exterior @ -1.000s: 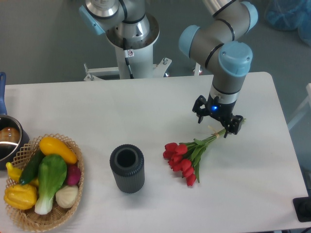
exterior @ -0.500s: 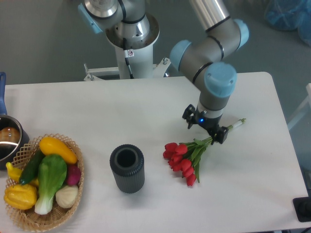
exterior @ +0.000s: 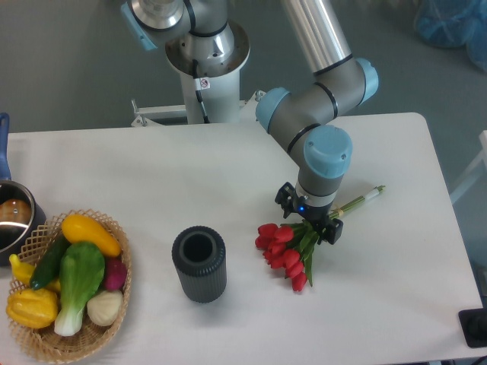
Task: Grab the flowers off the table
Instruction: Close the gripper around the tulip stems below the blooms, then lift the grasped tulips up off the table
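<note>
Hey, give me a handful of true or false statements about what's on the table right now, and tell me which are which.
1. The flowers lie flat on the table. True.
2. The gripper is above the dark cylindrical cup. False: it is over the flowers, where leaves meet stems.
3. The wicker basket sits near the table's front left corner. True.
4. The cup lies tipped on its side. False: it stands upright, opening upward.
5. The flower stems point toward the basket. False: they point right, away from it.
</note>
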### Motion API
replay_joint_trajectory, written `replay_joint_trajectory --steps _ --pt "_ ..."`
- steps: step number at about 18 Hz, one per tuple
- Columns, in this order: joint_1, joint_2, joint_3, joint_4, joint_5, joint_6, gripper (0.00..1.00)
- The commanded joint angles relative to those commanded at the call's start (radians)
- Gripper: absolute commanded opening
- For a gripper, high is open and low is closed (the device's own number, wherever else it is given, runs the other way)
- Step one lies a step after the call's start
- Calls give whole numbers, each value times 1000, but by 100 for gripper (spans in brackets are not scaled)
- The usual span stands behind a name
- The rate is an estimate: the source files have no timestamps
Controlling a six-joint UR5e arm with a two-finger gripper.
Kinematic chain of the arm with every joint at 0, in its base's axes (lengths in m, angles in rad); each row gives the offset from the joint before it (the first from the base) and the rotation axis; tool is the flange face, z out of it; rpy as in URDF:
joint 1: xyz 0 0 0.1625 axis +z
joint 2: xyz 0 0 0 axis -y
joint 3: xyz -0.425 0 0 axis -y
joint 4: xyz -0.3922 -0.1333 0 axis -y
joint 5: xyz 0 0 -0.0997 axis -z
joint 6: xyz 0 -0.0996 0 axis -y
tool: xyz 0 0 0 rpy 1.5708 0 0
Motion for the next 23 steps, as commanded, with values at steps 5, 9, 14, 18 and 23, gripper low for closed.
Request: replay_joint_trajectory --steps 5,9,14,18,23 --pt "-2 6 0 -3 17 -5 0" --pt "5 21 6 -5 26 -2 0" --pt "21 54 86 -23 54 -20 0" --pt "18 67 210 -138 55 -23 0" --pt "29 72 296 -219 52 -35 0"
